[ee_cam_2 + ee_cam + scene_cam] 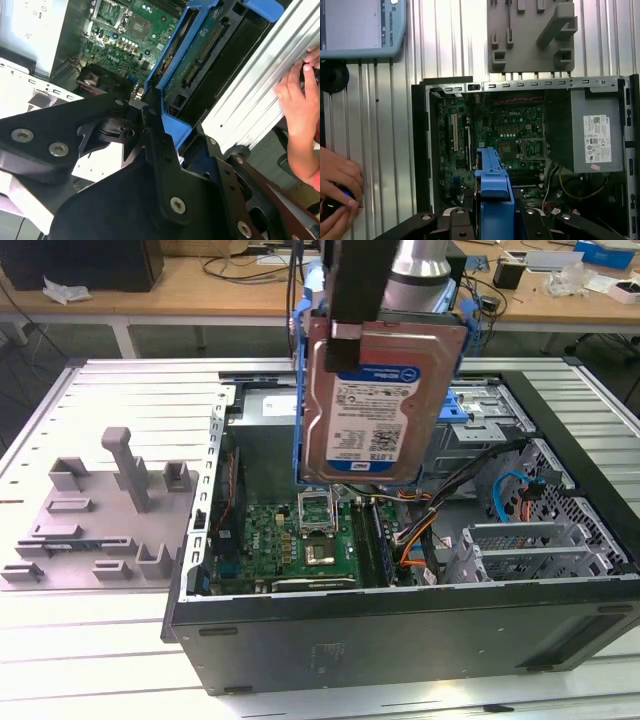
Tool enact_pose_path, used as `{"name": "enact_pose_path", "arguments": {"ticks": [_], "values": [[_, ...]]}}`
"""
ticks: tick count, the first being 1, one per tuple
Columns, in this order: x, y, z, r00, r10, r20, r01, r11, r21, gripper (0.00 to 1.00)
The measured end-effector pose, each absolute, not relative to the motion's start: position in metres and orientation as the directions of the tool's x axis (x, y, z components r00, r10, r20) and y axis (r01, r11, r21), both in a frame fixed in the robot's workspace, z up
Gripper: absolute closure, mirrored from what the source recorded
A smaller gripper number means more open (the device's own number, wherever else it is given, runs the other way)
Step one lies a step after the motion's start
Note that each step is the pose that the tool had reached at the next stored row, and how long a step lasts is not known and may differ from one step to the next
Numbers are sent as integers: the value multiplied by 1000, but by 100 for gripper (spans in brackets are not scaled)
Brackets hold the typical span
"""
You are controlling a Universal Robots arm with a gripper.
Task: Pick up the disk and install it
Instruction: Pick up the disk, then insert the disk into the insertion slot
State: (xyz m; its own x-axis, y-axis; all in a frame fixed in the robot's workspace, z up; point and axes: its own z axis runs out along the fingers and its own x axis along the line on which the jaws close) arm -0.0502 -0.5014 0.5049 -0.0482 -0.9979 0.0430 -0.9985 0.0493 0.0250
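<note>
End effector clamped on the disk above an open computer case
The disk hangs upright, label toward the exterior camera, blue carrier frame along its edges, in the air over the motherboard; the case lies on the slatted worktop, a grey fixture just beside it

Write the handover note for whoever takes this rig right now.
Gripper: shut on the disk, which hangs on edge.
Disk: in the air above the open computer case, over the motherboard.
Done: disk picked up.
Left: installation; the disk is not yet seated in the case.
Note: a person's hand is at the table beside the case.
</note>
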Motion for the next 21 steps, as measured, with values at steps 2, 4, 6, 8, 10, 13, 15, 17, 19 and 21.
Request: {"name": "enact_pose_path", "arguments": {"ticks": [2, 4, 6, 8, 10, 13, 15, 17, 19, 21], "values": [[-50, -501, 505, -48, -998, 43, -998, 49, 25, 63], [-50, -501, 505, -48, -998, 43, -998, 49, 25, 63], [-50, -501, 505, -48, -998, 43, -998, 49, 25, 63], [-49, -501, 505, -48, -998, 43, -998, 49, 25, 63], [-49, -501, 505, -48, -998, 43, -998, 49, 25, 63], [-49, -501, 505, -45, -998, 43, -999, 46, 25, 63], [-49, -501, 505, -42, -998, 43, -999, 43, 25, 63], [-48, -501, 505, -35, -998, 43, -999, 36, 24, 63], [-46, -501, 505, -30, -999, 43, -999, 31, 24, 63], [-42, -502, 505, -25, -999, 43, -999, 26, 24, 63]]}}
